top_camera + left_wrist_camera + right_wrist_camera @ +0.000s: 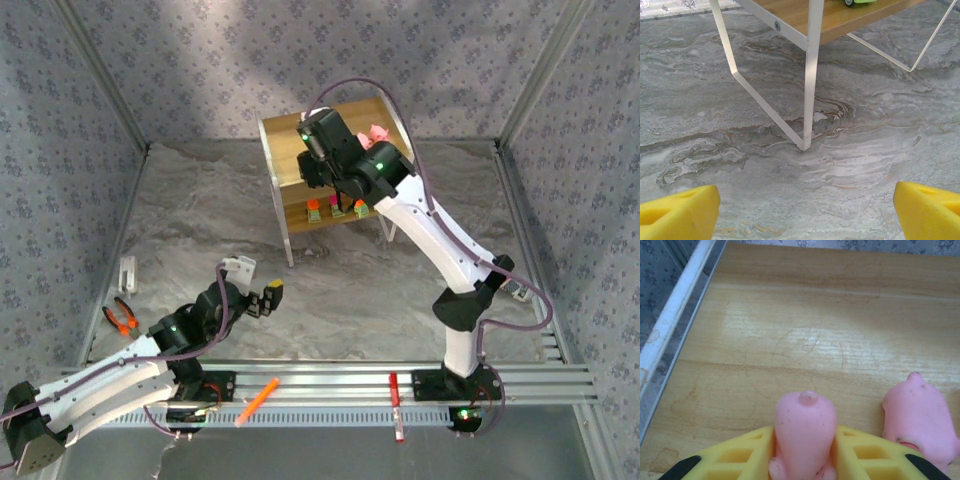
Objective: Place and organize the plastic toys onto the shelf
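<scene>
Pink pig pinched in right hand.

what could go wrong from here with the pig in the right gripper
1. The pink pig in the right gripper sits close beside a second pig on the shelf. Letting go or pulling back carelessly might knock either one over.
2. The left gripper, open, faces the shelf's white leg. A forward move could bump it and jolt the shelf.

Bottom edge cuts off the middle pig — lower end unseen.
</scene>
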